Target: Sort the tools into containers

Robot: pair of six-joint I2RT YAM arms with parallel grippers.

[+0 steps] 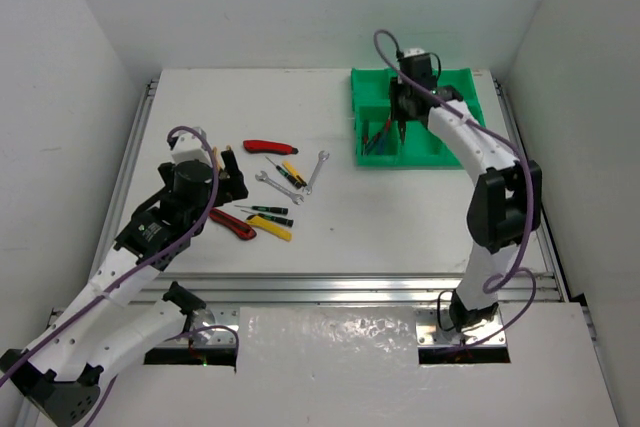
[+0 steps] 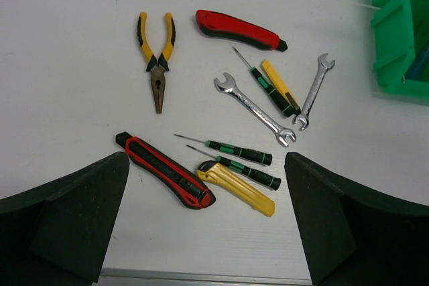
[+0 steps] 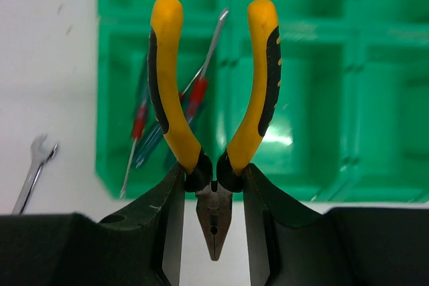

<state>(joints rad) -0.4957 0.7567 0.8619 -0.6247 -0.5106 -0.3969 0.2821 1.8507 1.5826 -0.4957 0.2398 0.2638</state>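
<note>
My right gripper (image 1: 402, 119) is shut on yellow-handled pliers (image 3: 214, 98) and holds them above the near row of the green tray (image 1: 455, 160), handles pointing away. Red- and blue-handled screwdrivers (image 3: 194, 98) lie in the tray's near-left compartment (image 3: 114, 165). My left gripper (image 1: 228, 172) is open and empty above the loose tools. Its wrist view shows second pliers (image 2: 158, 58), two red knives (image 2: 238, 29) (image 2: 164, 170), a yellow knife (image 2: 236, 187), green-handled screwdrivers (image 2: 241, 152) and two silver wrenches (image 2: 255, 110) (image 2: 315, 92).
The tray sits at the far right of the white table, close to the right wall. A wrench (image 3: 33, 165) lies left of the tray. A metal rail (image 1: 350, 287) runs along the near table edge. White walls enclose the table.
</note>
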